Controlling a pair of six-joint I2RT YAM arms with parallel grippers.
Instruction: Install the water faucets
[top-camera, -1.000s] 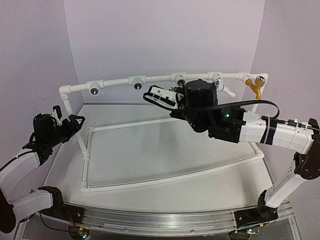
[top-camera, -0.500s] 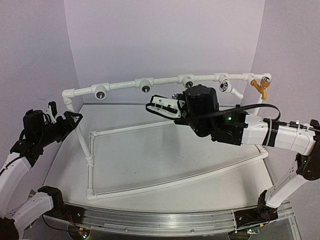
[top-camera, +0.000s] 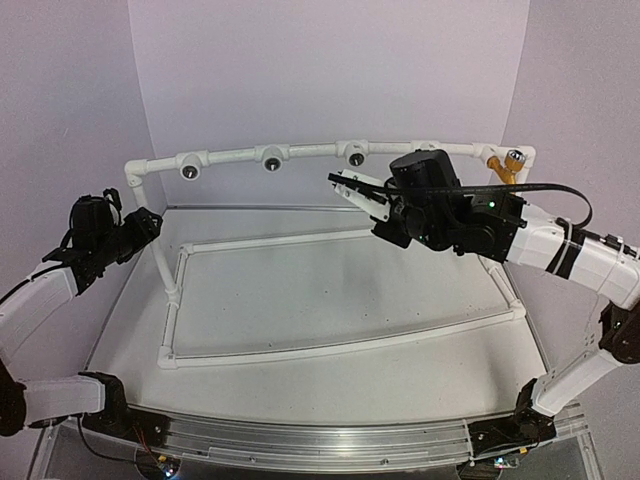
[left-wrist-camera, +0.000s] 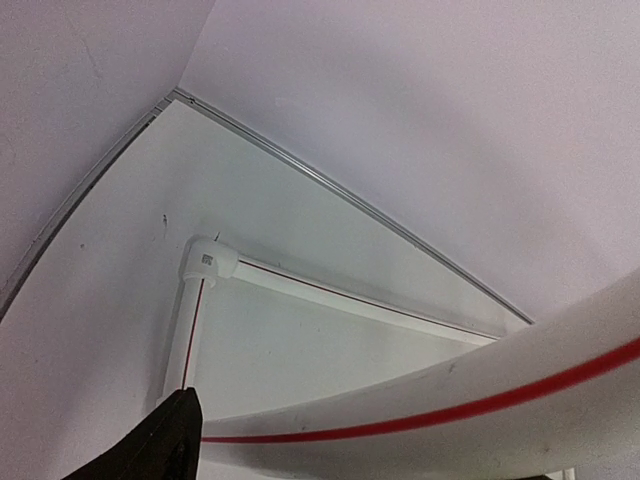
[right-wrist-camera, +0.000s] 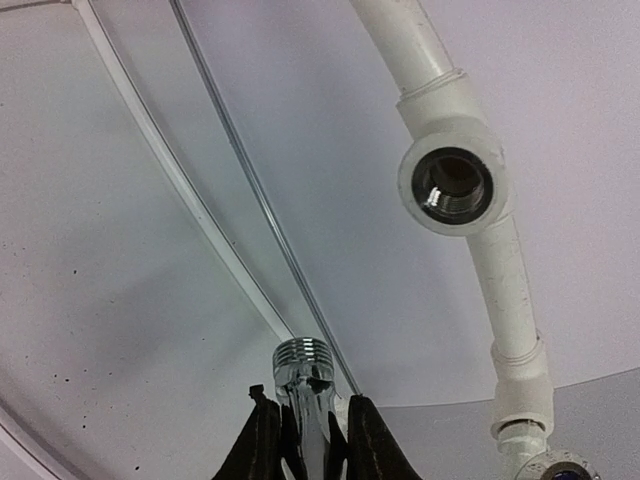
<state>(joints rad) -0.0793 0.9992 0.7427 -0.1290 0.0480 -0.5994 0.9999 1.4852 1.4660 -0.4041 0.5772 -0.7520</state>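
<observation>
My right gripper is shut on a silver-grey water faucet, whose threaded end points up and out past the fingertips. An empty white tee fitting with a dark threaded hole lies ahead of it, up and to the right. From above, the right gripper hovers just below the third tee on the top rail. An orange-yellow faucet sits at the rail's right end. My left gripper is at the frame's left upright. Its wrist view shows one dark finger against a red-striped pipe.
The white pipe frame rests on the table, with its top rail arching across the back. Two more empty tees sit on the left half of the rail. Purple walls close in behind and on both sides.
The frame swung right and has come back to the left. My right gripper carried the silver faucet right and back, up to the rail. The left gripper rose along the upright, its jaws narrower.
</observation>
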